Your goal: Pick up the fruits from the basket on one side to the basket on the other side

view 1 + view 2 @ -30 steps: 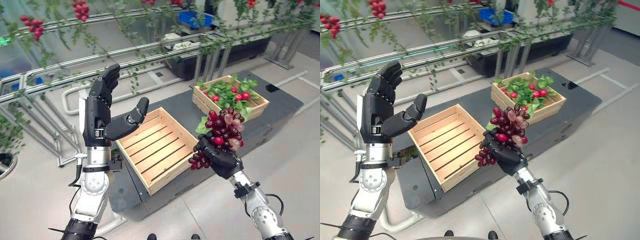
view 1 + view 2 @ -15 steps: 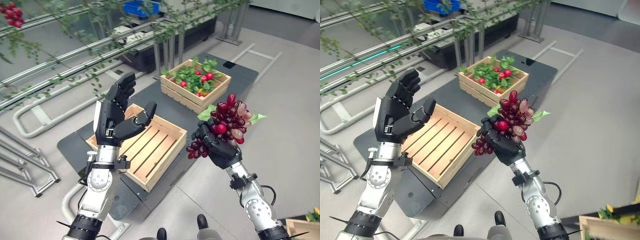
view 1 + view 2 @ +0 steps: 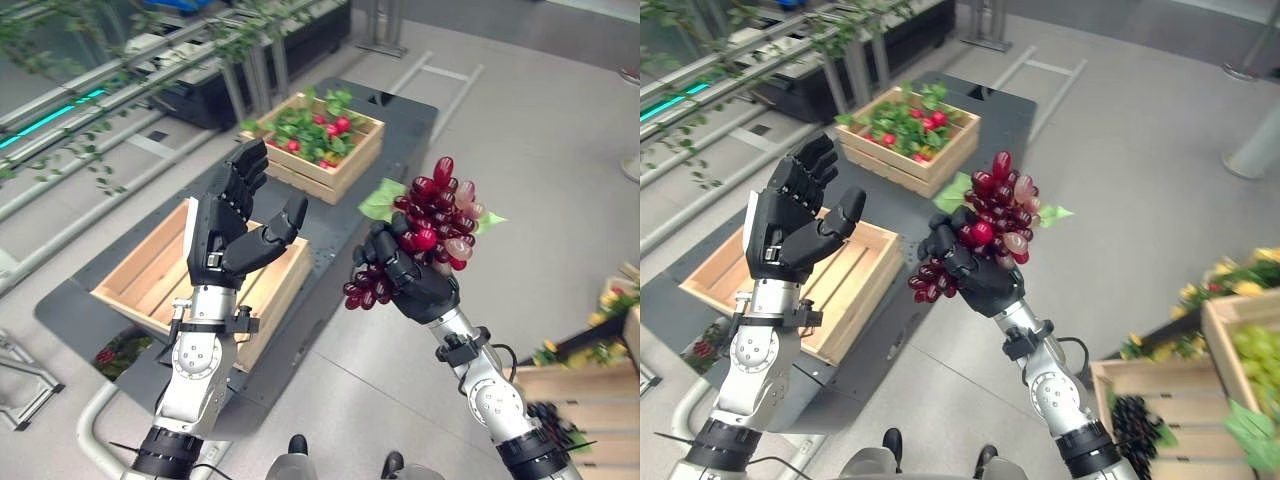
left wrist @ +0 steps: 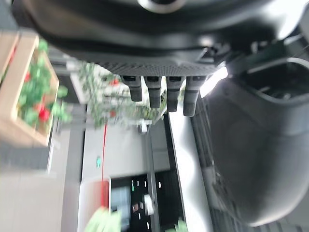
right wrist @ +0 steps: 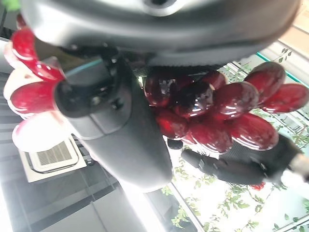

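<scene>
Grapes (image 3: 430, 222), a dark red bunch with green leaves, gripped in the right hand (image 3: 405, 280), fingers curled round the stem, held up over the floor, well clear of both crates. Left hand (image 3: 228, 225) raised, fingers spread, holding nothing. Best carried level, grip kept firm, loose lower berries kept off crate rims. Likely target: either the empty wooden crate (image 3: 150, 285) or the lower-right crate (image 3: 1160, 400), hard to tell which.

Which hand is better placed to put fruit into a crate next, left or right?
Probably the right hand: its fingers are curled round the bunch of dark red grapes, held up beside the empty wooden slatted crate. The left hand is raised, open and holds nothing.
</scene>
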You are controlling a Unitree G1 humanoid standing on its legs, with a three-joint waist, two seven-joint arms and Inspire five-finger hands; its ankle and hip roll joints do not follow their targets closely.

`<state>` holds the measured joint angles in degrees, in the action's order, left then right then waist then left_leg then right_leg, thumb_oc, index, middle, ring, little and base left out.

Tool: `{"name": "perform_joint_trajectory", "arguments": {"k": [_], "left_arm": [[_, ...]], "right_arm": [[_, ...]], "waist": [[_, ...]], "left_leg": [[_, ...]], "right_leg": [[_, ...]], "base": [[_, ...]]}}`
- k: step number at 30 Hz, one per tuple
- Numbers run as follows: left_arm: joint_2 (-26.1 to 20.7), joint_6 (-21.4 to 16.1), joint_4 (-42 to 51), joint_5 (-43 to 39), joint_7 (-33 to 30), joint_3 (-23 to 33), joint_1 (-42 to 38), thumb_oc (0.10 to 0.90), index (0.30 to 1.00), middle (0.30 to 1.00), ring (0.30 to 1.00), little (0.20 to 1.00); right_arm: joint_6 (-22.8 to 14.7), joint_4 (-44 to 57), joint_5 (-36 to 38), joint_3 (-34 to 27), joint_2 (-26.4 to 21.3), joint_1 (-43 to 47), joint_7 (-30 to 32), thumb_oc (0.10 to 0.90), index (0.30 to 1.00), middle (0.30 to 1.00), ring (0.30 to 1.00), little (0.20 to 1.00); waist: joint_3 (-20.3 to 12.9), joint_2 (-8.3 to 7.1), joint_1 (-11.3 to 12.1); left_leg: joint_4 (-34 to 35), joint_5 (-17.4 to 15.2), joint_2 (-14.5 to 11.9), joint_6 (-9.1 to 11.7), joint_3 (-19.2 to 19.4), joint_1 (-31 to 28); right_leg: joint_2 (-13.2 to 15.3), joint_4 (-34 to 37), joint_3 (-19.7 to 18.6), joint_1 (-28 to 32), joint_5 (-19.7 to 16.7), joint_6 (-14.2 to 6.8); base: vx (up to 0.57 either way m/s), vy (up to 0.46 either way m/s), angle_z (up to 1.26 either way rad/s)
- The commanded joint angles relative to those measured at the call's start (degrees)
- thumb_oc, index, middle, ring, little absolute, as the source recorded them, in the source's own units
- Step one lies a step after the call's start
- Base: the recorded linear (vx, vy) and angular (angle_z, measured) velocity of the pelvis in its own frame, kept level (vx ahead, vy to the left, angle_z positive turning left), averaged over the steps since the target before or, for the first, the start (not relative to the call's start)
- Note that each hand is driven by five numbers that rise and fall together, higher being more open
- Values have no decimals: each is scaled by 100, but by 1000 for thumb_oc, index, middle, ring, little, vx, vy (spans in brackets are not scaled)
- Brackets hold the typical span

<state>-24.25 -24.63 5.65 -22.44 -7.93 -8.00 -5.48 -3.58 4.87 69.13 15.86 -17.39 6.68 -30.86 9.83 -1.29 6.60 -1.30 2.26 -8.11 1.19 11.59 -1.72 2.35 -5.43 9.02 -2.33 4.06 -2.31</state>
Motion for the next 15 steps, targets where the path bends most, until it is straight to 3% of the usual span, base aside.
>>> {"name": "perform_joint_trajectory", "arguments": {"k": [1,9,12,15], "left_arm": [[-53,-457,294,15,35,136,-593,800,900,900,900,900],[50,-666,137,-251,274,-25,-577,800,900,900,900,900],[64,-684,129,-265,228,-85,-591,800,900,900,900,900],[46,-706,215,-262,149,-68,-470,800,900,900,900,900]], "right_arm": [[-328,838,267,-489,338,521,-479,400,300,300,300,300],[-44,669,13,-777,-121,240,-531,400,300,300,300,300],[100,654,-71,-796,-186,198,-459,400,300,300,300,300],[434,598,-215,-728,-362,52,-567,400,300,300,300,300]], "waist": [[-797,-209,-325],[-851,-236,-713],[-864,-255,-762],[-856,-318,-740]], "left_leg": [[-11,-178,631,-27,-108,623],[124,123,125,211,-236,668],[82,155,70,247,-361,699],[-382,67,99,277,-871,799]], "right_leg": [[427,1043,13,710,-514,-288],[-63,1043,-332,520,-498,49],[-135,1043,-431,489,-522,92],[-221,1043,-741,462,-586,160]], "base": [[-62,-268,-49],[-45,-257,-41],[-20,-134,-38],[12,-122,-39]]}}
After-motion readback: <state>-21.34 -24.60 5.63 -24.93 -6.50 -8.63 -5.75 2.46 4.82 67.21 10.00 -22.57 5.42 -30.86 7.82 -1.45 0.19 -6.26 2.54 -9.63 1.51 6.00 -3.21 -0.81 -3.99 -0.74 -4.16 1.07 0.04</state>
